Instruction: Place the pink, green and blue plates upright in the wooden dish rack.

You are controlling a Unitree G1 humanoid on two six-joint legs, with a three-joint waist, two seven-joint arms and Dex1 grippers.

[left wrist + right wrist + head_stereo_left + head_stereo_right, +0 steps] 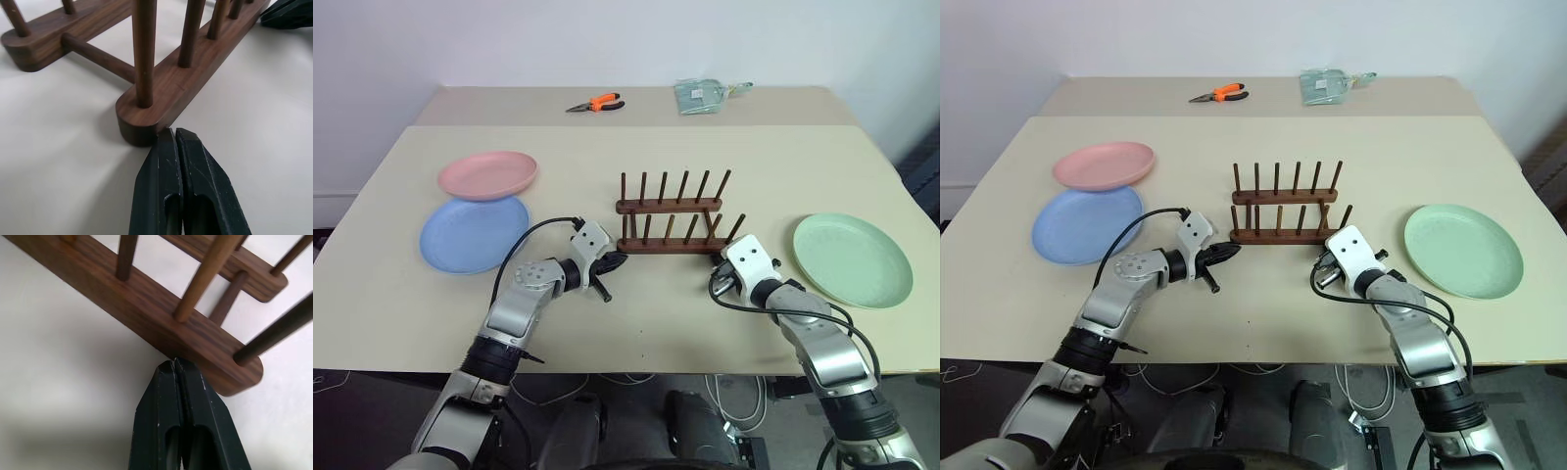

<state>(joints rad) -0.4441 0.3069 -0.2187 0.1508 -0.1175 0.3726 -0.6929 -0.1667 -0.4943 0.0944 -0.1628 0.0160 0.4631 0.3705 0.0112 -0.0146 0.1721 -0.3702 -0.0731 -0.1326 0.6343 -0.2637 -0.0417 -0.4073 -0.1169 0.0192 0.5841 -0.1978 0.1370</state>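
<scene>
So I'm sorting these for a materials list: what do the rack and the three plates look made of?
The wooden dish rack looks like dark stained wood: grain streaks show along its rails and pegs, with a smooth satin finish. The pink plate, blue plate and green plate look like matte plastic or a fibre composite; flat pastel colour, no glossy highlights. Which one, I can't tell.
</scene>
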